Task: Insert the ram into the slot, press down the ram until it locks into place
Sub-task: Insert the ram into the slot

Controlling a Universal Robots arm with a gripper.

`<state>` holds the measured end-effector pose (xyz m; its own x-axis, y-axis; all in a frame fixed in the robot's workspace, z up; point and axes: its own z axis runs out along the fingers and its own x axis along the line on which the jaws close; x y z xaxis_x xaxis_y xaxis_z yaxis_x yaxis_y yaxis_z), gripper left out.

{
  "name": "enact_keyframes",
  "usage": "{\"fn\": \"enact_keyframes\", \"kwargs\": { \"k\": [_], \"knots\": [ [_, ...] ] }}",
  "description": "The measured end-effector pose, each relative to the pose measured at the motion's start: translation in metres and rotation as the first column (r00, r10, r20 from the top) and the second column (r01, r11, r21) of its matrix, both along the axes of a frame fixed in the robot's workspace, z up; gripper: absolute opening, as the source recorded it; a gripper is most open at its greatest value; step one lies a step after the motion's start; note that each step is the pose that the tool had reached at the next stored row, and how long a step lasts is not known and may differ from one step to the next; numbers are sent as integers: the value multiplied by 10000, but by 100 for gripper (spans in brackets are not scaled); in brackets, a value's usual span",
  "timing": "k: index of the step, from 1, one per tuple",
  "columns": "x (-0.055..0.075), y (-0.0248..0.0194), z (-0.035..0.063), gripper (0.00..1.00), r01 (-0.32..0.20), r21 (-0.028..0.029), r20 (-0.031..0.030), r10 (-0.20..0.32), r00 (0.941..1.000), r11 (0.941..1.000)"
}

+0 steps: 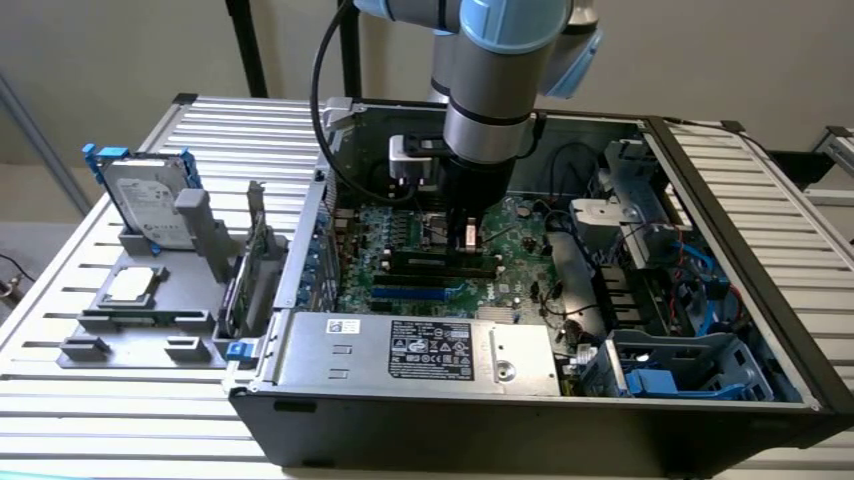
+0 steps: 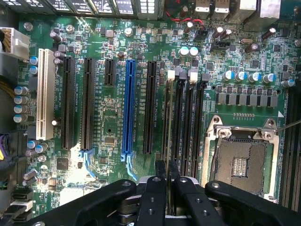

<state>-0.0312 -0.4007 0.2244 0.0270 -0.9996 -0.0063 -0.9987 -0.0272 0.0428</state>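
A ribbed grey metal tabletop carries an open black computer case in front of a plain pale wall. Inside the case, the ram, a thin green circuit-board strip seen edge-on in the wrist view, stands upright along the long black plastic slot. This is the outermost of four parallel slots, on the side toward the blue slot. Whether the ram's lower edge is already seated, I cannot tell. The black gripper is clamped on the ram's upper edge. Doing this step well likely means holding the ram plumb, its length parallel to the slot, and pressing straight down, so the white end latch can snap home. A tilt would probably jam the ram or strain the large green motherboard. The square silver CPU socket lies just beyond the four slots.
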Motion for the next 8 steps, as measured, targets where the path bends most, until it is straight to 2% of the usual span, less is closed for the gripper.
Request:
{"fn": "enact_keyframes", "kwargs": {
  "k": [8],
  "knots": [
    [1,0,-1,13,18,1,-1,-18,10000,10000]
  ]
}}
